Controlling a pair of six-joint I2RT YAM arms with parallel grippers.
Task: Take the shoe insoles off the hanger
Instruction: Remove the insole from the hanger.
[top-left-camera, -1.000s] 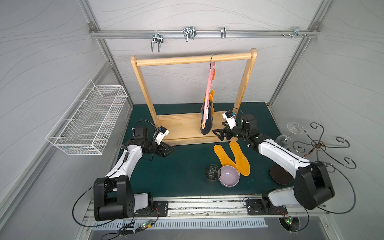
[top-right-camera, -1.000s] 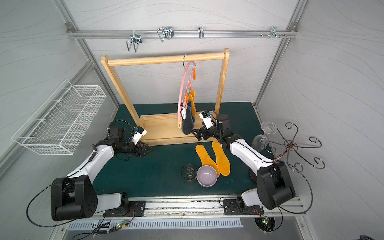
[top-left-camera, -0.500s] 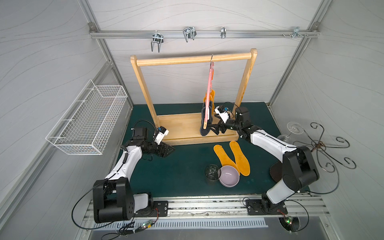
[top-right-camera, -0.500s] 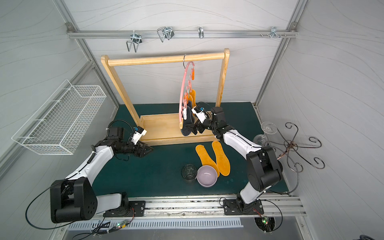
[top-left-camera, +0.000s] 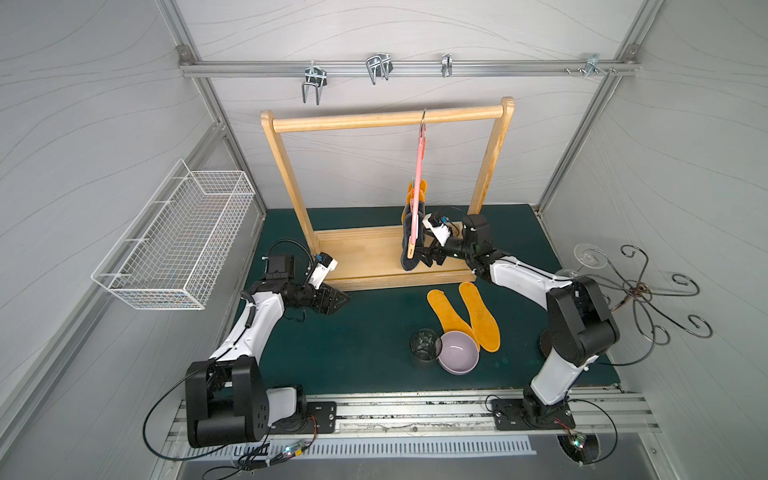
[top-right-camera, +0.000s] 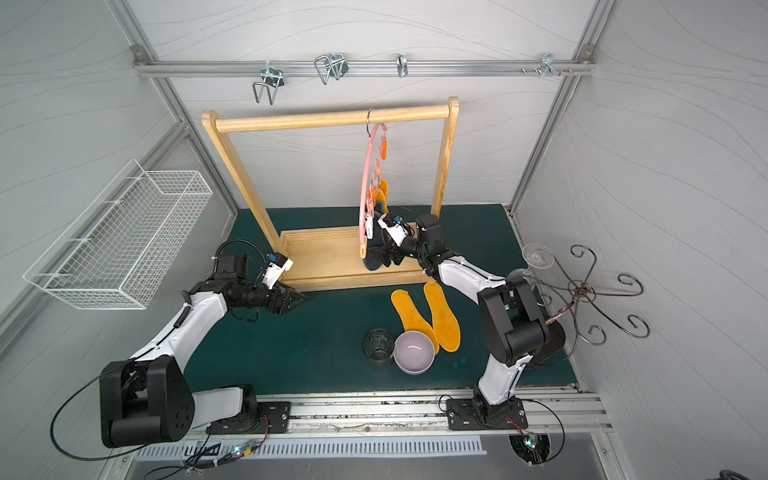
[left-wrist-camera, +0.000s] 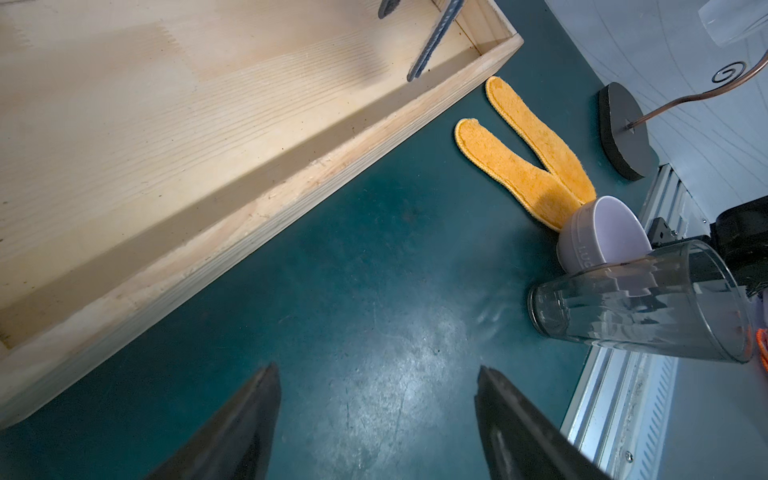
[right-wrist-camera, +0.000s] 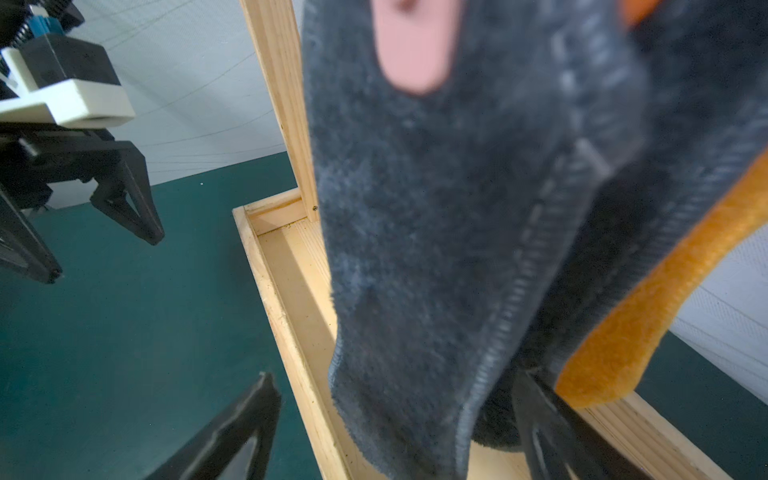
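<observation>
The right jaws stood open astride the lower tip of a grey insole (right-wrist-camera: 415, 249), one side clear of it and the other partly hidden behind it, with nothing pinched yet. That insole hung clipped to the pink hanger (top-right-camera: 368, 174) beside orange insoles (top-right-camera: 384, 191), over the base of the wooden rack (top-left-camera: 386, 118) at the back centre of the counter (top-left-camera: 353, 345). The left jaws hovered open and empty near the rack's left front corner, and an orange pair (top-left-camera: 446, 316) lay flat at near right by a bowl (top-left-camera: 459, 353) and a glass (top-left-camera: 424, 347).
</observation>
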